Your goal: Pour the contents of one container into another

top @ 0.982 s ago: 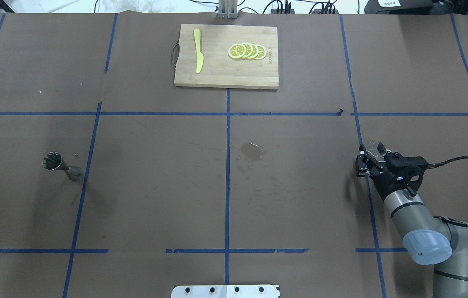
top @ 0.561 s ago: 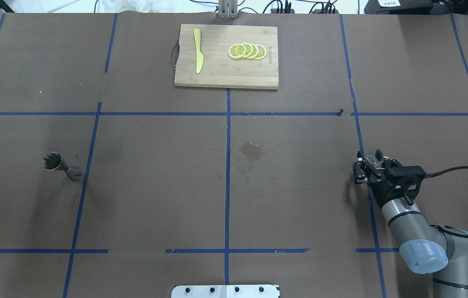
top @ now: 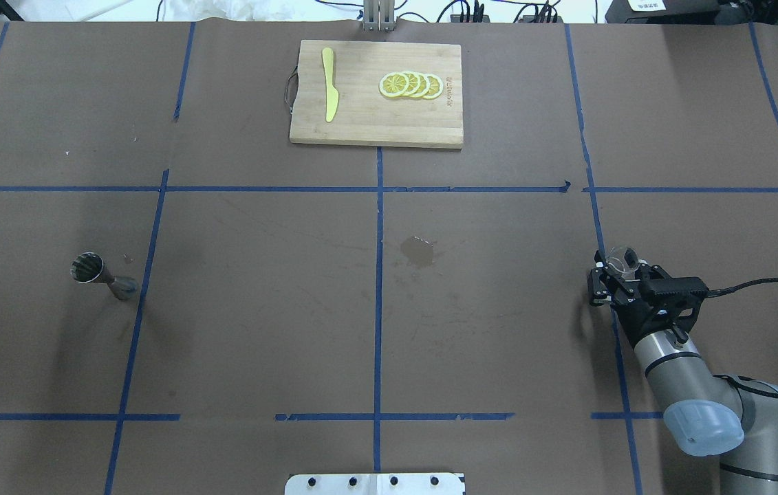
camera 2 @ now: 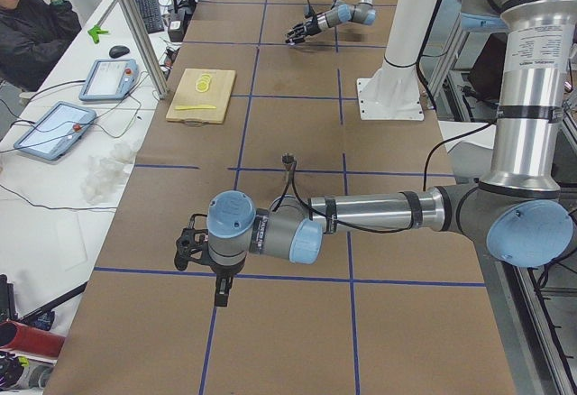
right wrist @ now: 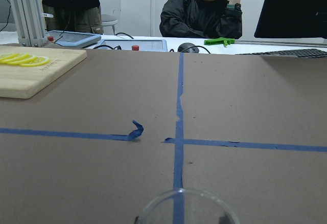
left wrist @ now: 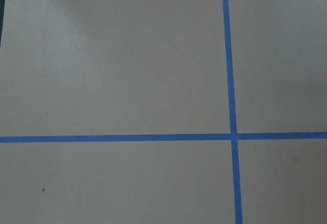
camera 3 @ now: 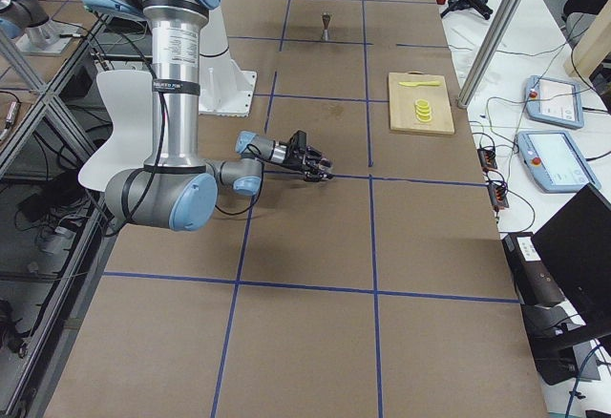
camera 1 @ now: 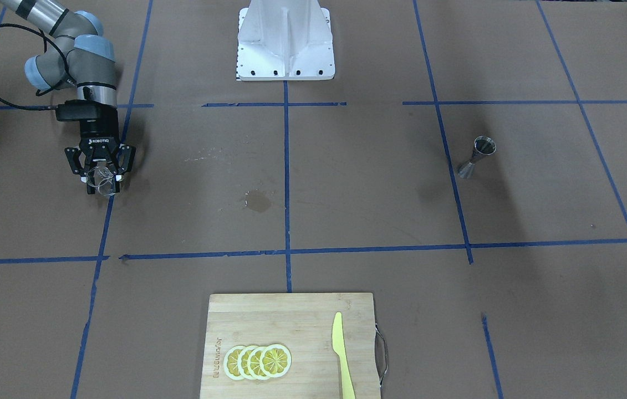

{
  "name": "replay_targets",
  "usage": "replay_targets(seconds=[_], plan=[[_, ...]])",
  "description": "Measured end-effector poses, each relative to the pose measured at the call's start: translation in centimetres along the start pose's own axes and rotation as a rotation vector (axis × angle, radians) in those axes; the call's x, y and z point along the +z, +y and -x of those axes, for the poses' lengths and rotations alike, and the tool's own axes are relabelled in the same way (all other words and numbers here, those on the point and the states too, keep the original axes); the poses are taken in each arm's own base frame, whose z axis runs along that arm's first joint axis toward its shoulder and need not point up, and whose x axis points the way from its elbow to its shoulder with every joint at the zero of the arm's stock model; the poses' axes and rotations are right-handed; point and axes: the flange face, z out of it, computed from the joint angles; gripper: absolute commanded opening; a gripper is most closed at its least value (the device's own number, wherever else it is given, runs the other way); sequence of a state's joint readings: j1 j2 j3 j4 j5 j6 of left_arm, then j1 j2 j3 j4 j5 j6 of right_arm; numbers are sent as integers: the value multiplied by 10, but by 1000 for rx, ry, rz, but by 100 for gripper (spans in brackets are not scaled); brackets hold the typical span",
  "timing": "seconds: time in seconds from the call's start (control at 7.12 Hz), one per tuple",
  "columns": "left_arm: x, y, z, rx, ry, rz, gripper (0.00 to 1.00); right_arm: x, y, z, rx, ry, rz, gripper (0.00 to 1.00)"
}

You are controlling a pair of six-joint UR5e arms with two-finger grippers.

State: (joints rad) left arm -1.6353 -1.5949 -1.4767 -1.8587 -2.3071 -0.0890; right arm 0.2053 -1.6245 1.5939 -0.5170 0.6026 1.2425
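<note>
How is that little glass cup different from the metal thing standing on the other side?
The glass cup is clear and stubby; the metal measure is silver and pinched at the waist like an hourglass. The glass cup is gripped by the right arm's fingers; the metal measure stands free on the table, nothing touching it. Both are small open-topped vessels.

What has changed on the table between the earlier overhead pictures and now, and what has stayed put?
The right gripper, shut on the glass cup, drew back a little toward the robot's side of the table, then barely moved. Nothing was newly gripped or released. The jigger, cutting board, knife and lemon slices stayed put.
</note>
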Motion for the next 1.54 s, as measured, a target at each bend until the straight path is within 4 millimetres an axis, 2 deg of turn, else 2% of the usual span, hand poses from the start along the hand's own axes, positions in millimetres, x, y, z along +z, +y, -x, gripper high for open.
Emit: replay_targets(seconds=[1.12,1.54], plan=[[-3,-7,-4,7,1,-8,100,-1,-4,5,10,-5,-9,100],[-6,-13,-7,13,1,-14,100,1,-16,-10,-34,22,-44,100]])
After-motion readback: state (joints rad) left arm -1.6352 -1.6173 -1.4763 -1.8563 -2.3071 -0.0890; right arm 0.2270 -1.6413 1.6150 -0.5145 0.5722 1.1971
